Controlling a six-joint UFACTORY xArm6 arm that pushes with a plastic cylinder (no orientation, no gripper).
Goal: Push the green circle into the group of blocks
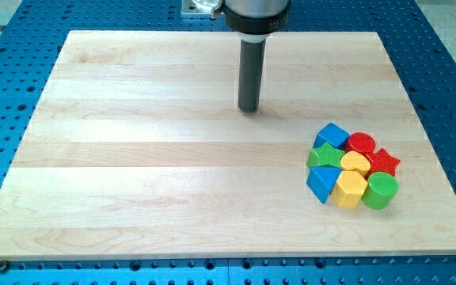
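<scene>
You'll find my tip (248, 109) resting on the wooden surface (133, 158) near the view's top centre, well apart from every block. There is no gripper on this arm — just the dark rod, so nothing is clamped. The green circle (380, 191) sits at the lower right edge of the cluster, touching the yellow hexagon (349, 189) and just below the red star (383, 162). Around them huddle the blue cube (332, 135), red circle (361, 143), green star (324, 155), yellow block (355, 163) and blue wedge (320, 183).
</scene>
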